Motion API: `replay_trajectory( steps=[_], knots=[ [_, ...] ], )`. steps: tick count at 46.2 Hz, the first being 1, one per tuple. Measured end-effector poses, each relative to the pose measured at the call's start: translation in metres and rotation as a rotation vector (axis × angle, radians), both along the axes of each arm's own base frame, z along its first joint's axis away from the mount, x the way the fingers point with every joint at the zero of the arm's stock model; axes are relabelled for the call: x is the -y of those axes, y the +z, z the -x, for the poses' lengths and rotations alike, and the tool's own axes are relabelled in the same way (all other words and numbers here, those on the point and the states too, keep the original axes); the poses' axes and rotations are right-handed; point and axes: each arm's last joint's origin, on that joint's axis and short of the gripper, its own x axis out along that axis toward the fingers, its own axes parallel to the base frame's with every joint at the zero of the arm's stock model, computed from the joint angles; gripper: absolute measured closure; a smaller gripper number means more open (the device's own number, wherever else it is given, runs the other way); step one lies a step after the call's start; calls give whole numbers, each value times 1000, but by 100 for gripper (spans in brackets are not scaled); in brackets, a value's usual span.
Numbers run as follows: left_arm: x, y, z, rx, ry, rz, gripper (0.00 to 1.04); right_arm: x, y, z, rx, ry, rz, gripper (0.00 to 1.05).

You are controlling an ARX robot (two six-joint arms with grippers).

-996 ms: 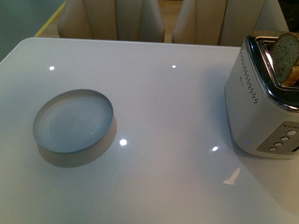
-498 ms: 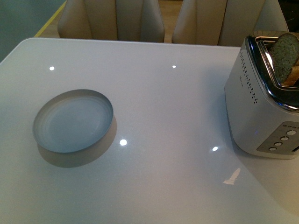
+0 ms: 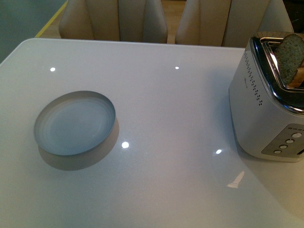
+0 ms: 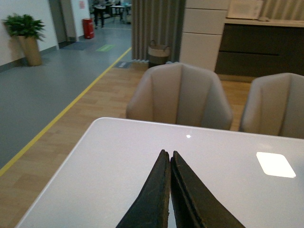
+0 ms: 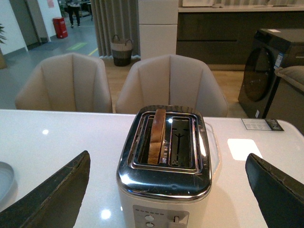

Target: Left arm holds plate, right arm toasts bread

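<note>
**Nothing has moved: plate and bread wait, both arms held back**

Across the last second the front view is unchanged. The plate [image 3: 75, 123] sits where it sat, at about 8 o'clock on the white worktop [image 3: 171, 109], untouched and with nothing on it. The bread [image 3: 289, 57] stands in the toaster [image 3: 266, 109] at 3 o'clock, its rounded top poking above the slot just as before. Neither arm has come into the front view.

That stillness suggests the handling has not begun: the plate is not yet held and the bread has not been lifted out.

The left gripper [image 4: 169, 164] is clenched, its two dark fingers pressed together with no gap and nothing between them. It points across the bare worktop toward the chairs; the plate does not show in that wrist view, so the gripper seems well apart from it. It would have to spread its fingers before it could take the rim.

The right gripper [image 5: 168, 187] is spread wide, one finger [image 5: 57, 190] to each side of the picture, with the toaster straight ahead between them. In that view the bread [image 5: 157, 135] stands edge-on in one slot; the neighbouring slot looks empty. The gripper is lined up on the toaster but not yet near the slice.

The low upright rim of the plate gives little to pinch, so the left arm's approach will need care.
</note>
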Motion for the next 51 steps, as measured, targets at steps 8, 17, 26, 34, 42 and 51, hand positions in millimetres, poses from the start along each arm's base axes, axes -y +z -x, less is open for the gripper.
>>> replay_trajectory(
  steps=[8, 17, 26, 34, 42, 51],
  knots=[
    [-1, -5, 12, 1, -2, -1, 102, 0, 0, 0, 0, 0, 0, 9],
    [-1, -12, 22, 14, -2, -1, 102, 0, 0, 0, 0, 0, 0, 9],
    [-1, -10, 28, 18, -2, -1, 102, 0, 0, 0, 0, 0, 0, 9],
    [-1, -10, 33, 22, -2, -1, 102, 0, 0, 0, 0, 0, 0, 9],
    [-1, -10, 36, 22, -2, -1, 102, 0, 0, 0, 0, 0, 0, 9],
    [-1, -10, 41, 21, -2, -1, 102, 0, 0, 0, 0, 0, 0, 9]
  ],
)
